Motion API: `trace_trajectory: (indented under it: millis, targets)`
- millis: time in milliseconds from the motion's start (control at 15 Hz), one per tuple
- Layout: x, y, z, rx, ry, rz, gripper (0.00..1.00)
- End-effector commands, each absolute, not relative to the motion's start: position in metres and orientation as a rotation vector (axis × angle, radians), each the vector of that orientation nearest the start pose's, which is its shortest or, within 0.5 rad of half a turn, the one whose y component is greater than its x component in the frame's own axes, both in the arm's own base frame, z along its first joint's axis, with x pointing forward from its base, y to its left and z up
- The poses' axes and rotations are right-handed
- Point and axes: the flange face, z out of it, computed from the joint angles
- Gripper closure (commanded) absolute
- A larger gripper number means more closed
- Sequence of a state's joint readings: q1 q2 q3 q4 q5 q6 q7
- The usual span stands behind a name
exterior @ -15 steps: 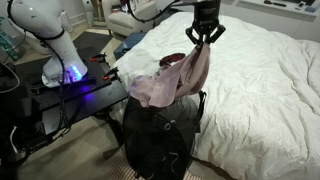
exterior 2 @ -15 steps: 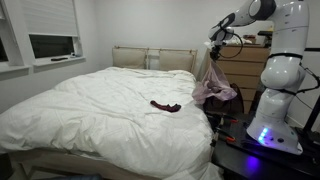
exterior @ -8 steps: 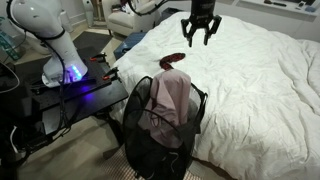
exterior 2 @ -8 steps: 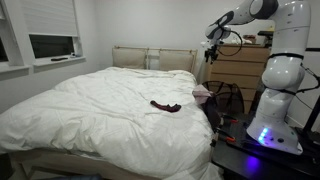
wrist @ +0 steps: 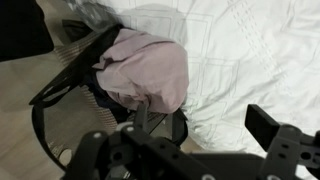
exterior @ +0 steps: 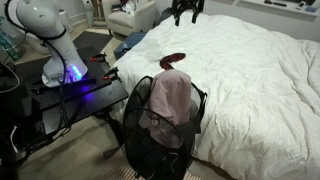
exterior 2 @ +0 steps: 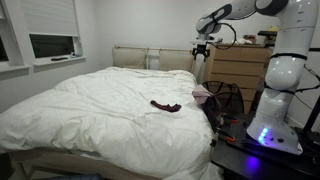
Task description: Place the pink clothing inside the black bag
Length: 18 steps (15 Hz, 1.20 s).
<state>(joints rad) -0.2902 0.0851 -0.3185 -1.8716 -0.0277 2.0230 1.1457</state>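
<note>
**Left.** The arm's base [exterior: 62, 70] stands on a dark table [exterior: 95, 97]. We see no contact between it and the task's things.

**Centre.** The bag [exterior: 150, 145] stands on the floor between the table and the bed, with its mouth open and one side against the bed's edge. The clothing [exterior: 171, 98] sits in that mouth but is not sunk in. In the wrist view the clothing [wrist: 148, 68] mounds above the rim of the bag [wrist: 62, 82], bulging toward the bed side. In an exterior view only the top of the clothing [exterior 2: 203, 92] shows beside the bag [exterior 2: 228, 100].

**Risk, in our judgement.** The heap rides high on a soft rim. If the bag sags or is nudged, the clothing may slide out onto the bed or the floor. A downward push to seat it could catch a finger on the rim or tip the bag over.

**Right of centre.** The gripper [exterior: 185, 12] hangs high, well apart from the bag, with its claw spread wide and holding nothing. In the wrist view the gripper [wrist: 205, 130] shows the same.

**Centre, further back.** A dark item [exterior: 172, 59] lies on the bed [exterior: 265, 80] near the bag. A low approach across the bed could drag it along.
</note>
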Motion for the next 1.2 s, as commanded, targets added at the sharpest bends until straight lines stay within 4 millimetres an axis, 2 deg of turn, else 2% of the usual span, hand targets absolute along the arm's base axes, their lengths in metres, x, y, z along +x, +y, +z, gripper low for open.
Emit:
trace_trajectory:
  millis: [0,267,533,733,867,1133]
  targets:
    - [0.496,-0.3,0.457,-2.18,2.331,-0.051,0.0]
    - [0.51,-0.283,0.411,-2.151,2.37,0.033,0.0]
    - [0.508,-0.268,0.359,-2.24,2.323,0.165,0.0]
    - [0.505,-0.257,0.329,-2.279,2.332,0.219,0.0]
    - [0.502,-0.254,0.317,-2.219,2.409,0.166,0.0]
    - [0.492,-0.251,0.295,-1.928,2.6,0.032,0.0]
